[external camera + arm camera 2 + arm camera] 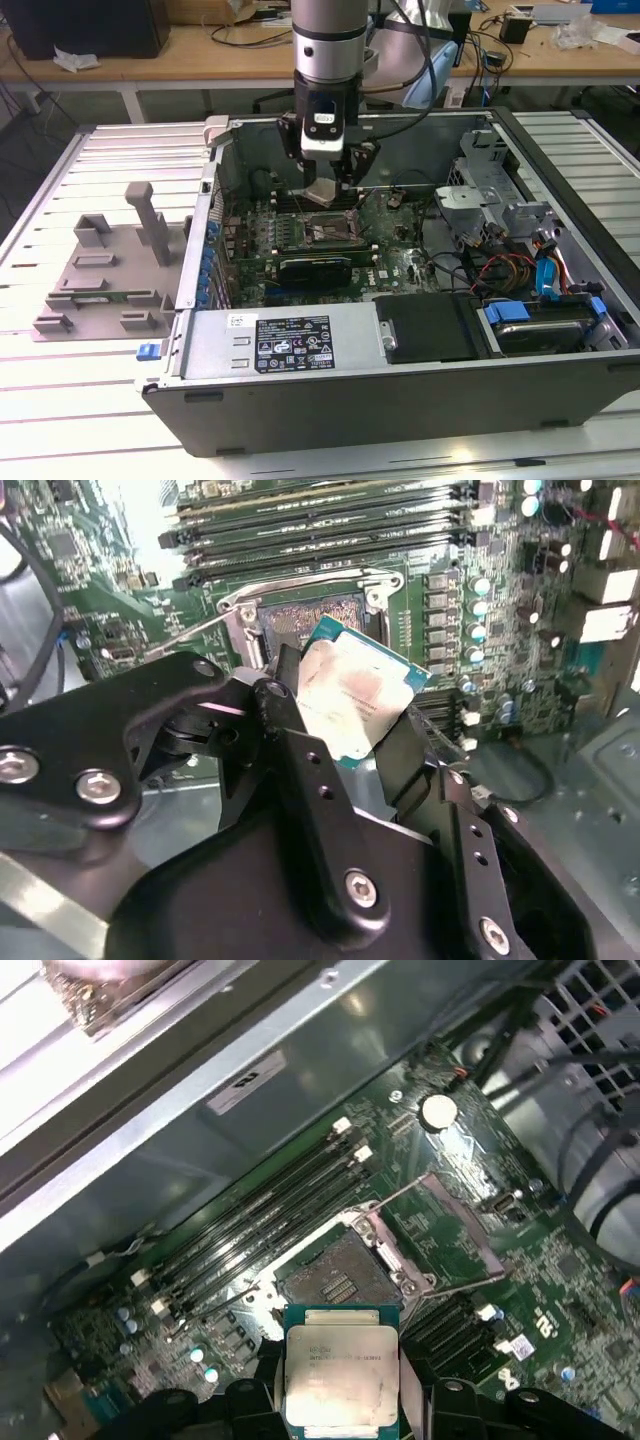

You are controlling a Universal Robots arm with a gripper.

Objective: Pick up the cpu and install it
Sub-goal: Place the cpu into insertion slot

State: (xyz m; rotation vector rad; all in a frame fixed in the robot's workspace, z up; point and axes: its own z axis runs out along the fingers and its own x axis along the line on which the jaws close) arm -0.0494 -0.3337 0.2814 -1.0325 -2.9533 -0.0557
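Cpu hangs clamped in our gripper, the jaws closed on two opposite edges and its silvery top turned to the first wrist view. We judge it light and stiff but fragile, with a slick metal lid. The thin edges look like the right place to hold it, never the underside. Just beyond lies the open socket, seemingly apart from the chip, its frame standing open. Farther off run the memory slots and the case wall.
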